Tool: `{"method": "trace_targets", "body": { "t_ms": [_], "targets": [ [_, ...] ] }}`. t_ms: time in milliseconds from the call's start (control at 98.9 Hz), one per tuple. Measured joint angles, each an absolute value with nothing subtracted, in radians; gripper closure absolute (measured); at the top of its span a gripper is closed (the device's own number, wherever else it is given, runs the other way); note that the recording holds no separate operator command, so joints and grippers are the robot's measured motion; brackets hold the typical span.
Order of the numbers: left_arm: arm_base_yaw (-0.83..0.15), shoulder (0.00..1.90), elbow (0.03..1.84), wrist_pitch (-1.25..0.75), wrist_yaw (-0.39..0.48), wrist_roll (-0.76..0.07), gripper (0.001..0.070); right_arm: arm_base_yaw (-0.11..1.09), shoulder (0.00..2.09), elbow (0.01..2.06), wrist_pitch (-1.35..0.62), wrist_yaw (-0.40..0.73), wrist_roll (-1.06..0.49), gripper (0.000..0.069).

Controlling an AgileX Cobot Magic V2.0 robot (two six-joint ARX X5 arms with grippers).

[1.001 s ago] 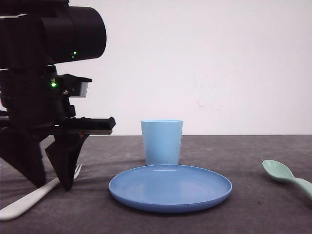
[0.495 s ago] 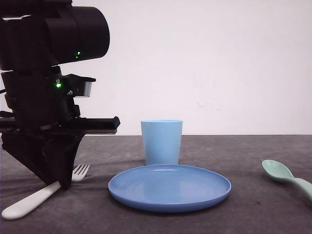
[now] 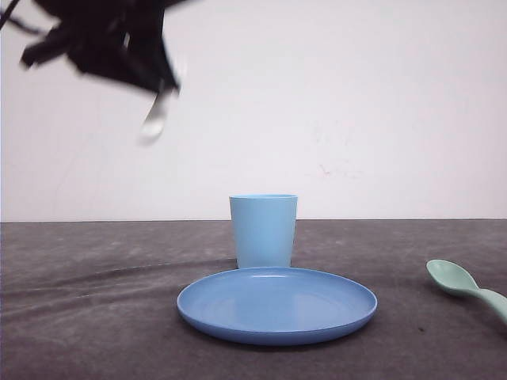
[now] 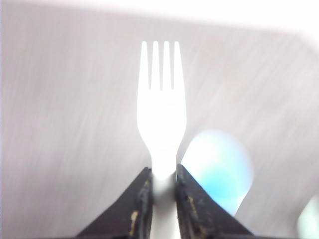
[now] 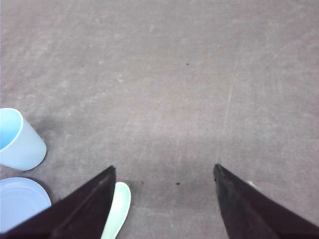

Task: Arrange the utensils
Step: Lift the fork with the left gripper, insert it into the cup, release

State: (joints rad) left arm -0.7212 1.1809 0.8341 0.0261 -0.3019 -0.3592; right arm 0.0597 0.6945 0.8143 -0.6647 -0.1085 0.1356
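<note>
1. Your left gripper is clenched on the white fork, its fingers pinching the neck of the handle, with the four tines pointing straight away from the wrist.
2. In the front view that gripper sits high above the table, up and to the left of the light blue cup, and the fork hangs from it (motion blur smears both, so finer detail cannot be read).
3. The cup stands upright just behind the round blue plate.
4. Your mint-green spoon lies flat on the table, well to the right of the cup, bowl end toward it.
5. Your right gripper is released, jaws spread wide and holding nothing; the spoon's bowl lies beside one finger, with the cup and plate beyond it.
</note>
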Motion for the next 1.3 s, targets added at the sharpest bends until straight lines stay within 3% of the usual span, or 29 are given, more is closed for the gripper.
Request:
{"method": "trace_targets", "body": {
  "t_ms": [283,596,940,1304],
  "targets": [
    [-0.721,1.309,0.834,0.360,-0.289,-0.226,0.0664,0.060,0.702,0.814,-0.624,-0.109,0.136,0.0302],
    [-0.725,1.510,0.834,0.627,-0.242,-0.186,0.0664,0.060,0.721,0.814,-0.590,-0.107,0.136,0.0302],
    [-0.738,1.688,0.834,0.685,-0.210,-0.183,0.0664,0.060,0.781,0.814,-0.588,-0.106,0.136,0.0302],
    [-0.749,1.728,0.835,0.685,-0.207,-0.199,0.0664,0.060,0.810,0.814,-0.588,-0.106,0.136,0.0302]
  ]
}}
